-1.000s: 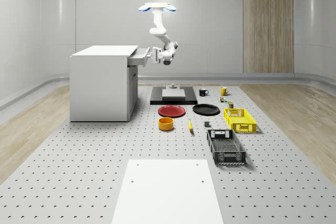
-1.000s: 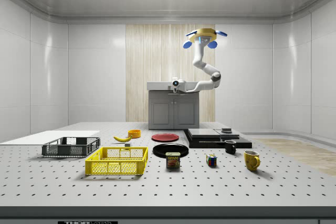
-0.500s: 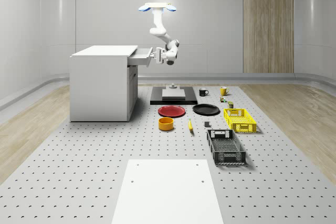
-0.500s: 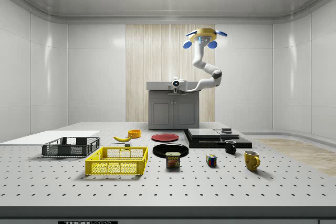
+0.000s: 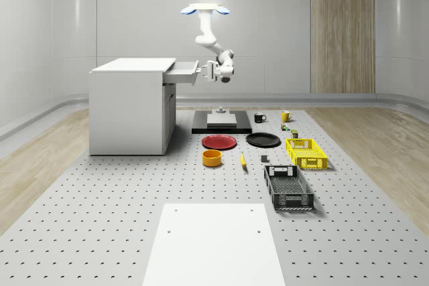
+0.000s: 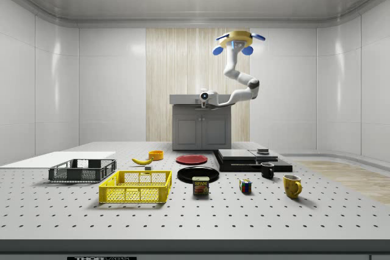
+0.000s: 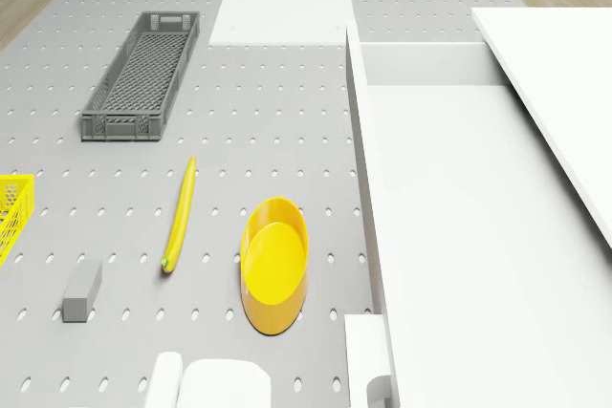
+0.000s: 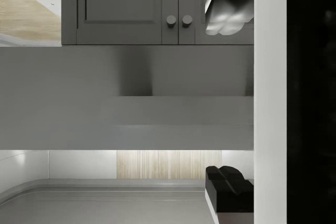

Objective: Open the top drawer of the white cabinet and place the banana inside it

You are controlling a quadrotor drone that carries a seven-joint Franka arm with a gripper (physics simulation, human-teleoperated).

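The cabinet [image 5: 131, 106] had its top drawer [image 5: 181, 69] pulled further out than a second before, so the opening part looked mostly done. The drone [image 5: 205, 10] hovered beside the cabinet's front, a bit further off than earlier, hand [image 5: 206, 72] at the drawer front; can't tell its grip. The banana [image 5: 242, 160] lay flat on the bench [image 5: 100, 219] near the orange bowl [image 5: 212, 158], its length running toward the black crate [image 5: 288, 187].

On the table [image 5: 100, 219] stand 1 white cabinet [image 5: 127, 105], 1 banana [image 5: 242, 160], 1 orange bowl [image 5: 212, 158], 2 plates, red [image 5: 219, 142] and black [image 5: 263, 140], 2 crates, yellow [image 5: 306, 153] and grey [image 5: 288, 187], 2 mugs, black [image 5: 259, 117] and yellow [image 5: 285, 116], and 1 can [image 6: 200, 186].
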